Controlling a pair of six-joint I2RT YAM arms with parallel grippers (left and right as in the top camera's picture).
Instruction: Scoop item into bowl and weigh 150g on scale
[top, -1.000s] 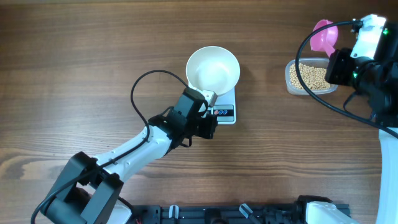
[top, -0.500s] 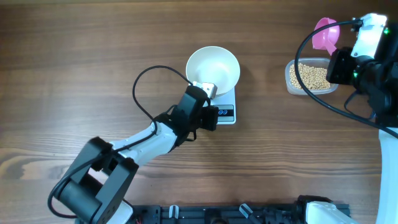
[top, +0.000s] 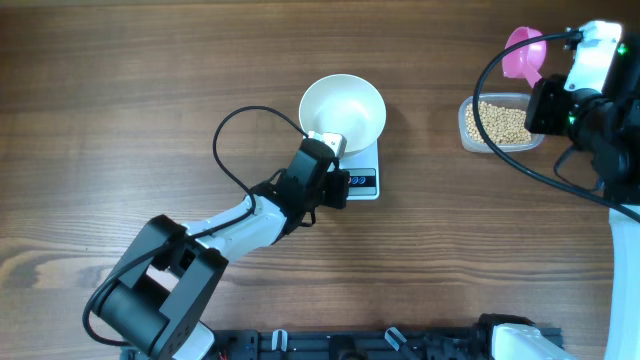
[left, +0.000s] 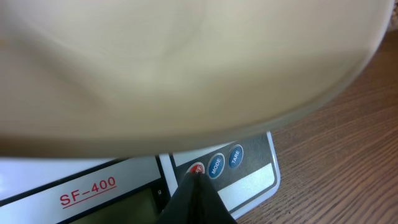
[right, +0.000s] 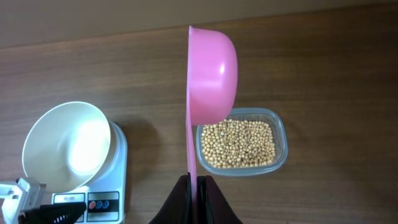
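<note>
At the scale's front edge: left gripper (left: 196, 180), fingers pressed together into one dark wedge, tip set on the red button (left: 196, 168). Two blue buttons (left: 225, 161), marked MODE and TARE, sit just right of it on the same panel. Red lettering "SF-400" shows on the white face to the left. Display reading cannot be made out.

Scale (top: 368, 162) lies near the middle of the table (top: 150, 100), panel toward the robot. Bowl (top: 343, 108) stands upright on its platform, white and round. It covers most of the top and overhangs the far and left edges. From the left wrist its rim fills the upper frame, blurred, hanging over the panel. Left arm reaches in from the lower left, a black cable (top: 222, 140) looped above it.

Far right: right gripper (right: 199, 184), fingers pinched on the flat handle of a pink scoop (right: 212, 68). Scoop is held edge-on in the wrist view, handle running straight up from the fingers. Its open face is turned toward the scale side, its rounded back toward the right. Overhead, its head shows just beyond the far side of the tub (right: 281, 134), not in the beans. Its height over the table cannot be told.

Tub is clear and rectangular, and rests on the table well apart from the scale, to its right. Beans (right: 239, 144), small, round and tan-yellow, lie inside the tub and cover its floor.
</note>
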